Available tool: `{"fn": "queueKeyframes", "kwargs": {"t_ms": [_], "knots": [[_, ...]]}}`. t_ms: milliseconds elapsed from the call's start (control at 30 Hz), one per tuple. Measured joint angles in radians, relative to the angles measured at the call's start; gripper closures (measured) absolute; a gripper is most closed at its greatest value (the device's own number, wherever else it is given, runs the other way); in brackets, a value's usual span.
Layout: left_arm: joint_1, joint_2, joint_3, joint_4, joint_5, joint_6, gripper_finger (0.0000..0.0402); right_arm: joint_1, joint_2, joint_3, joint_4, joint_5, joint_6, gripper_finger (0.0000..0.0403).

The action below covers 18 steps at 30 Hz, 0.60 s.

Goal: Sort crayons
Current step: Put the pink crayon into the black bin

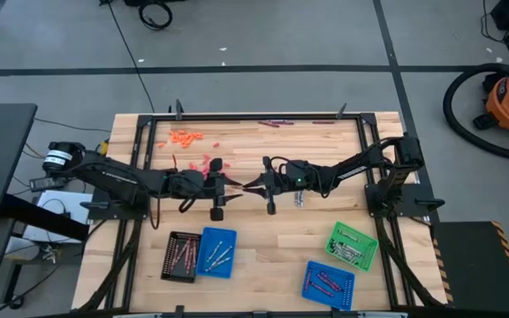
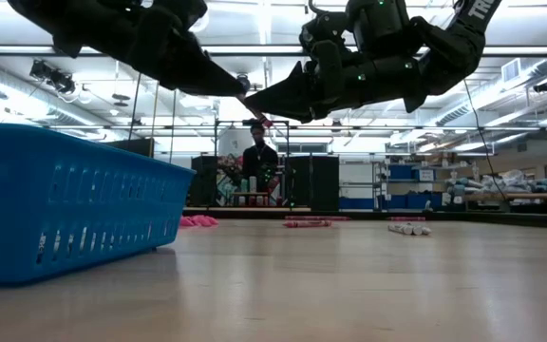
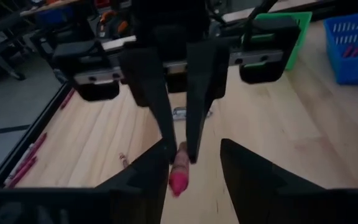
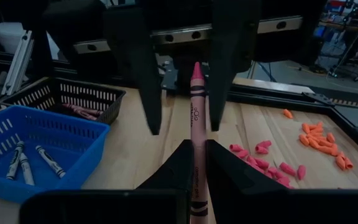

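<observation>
A red-pink crayon (image 4: 194, 106) hangs in the air above the middle of the table. My right gripper (image 4: 197, 144) is shut on it, having reached in from the table's right (image 1: 249, 185). My left gripper (image 3: 194, 148) faces it from the left (image 1: 233, 184) and is open. Its two fingers (image 4: 148, 93) stand on either side of the crayon's pointed tip (image 4: 196, 67); whether one touches it, I cannot tell. Other crayons lie on the table: purple (image 1: 274, 123) at the far edge, silver-grey (image 1: 298, 200) under the right arm. My right gripper pinches the crayon's paper-wrapped body (image 4: 194, 134) between its two fingers. The fingers come about level from the table's right and lie along the crayon. Its pointed tip (image 3: 178, 182) sticks out past the fingertips toward the left gripper. The crayon is clear of the table.
Orange bits (image 1: 184, 137) and red-pink bits (image 1: 203, 164) lie at the far left. Near the front edge stand a black tray (image 1: 181, 256), a blue tray (image 1: 217, 252), a second blue tray (image 1: 329, 284) and a green tray (image 1: 353, 245). A person (image 2: 257, 161) stands beyond the table.
</observation>
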Motion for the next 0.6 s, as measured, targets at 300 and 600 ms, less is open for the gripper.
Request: {"fn": "queueKeyframes", "kwargs": {"t_ms": [300,600], "knots": [[0.004,0.041,0.000,0.032,0.001,0.002,0.0254,0.000,0.002,-0.001,-0.014,0.001,0.000,0.0361],[0.010,0.042,0.000,0.037,0.000,0.007,0.0314,0.000,0.002,-0.001,-0.018,0.000,-0.003,0.0361]]}}
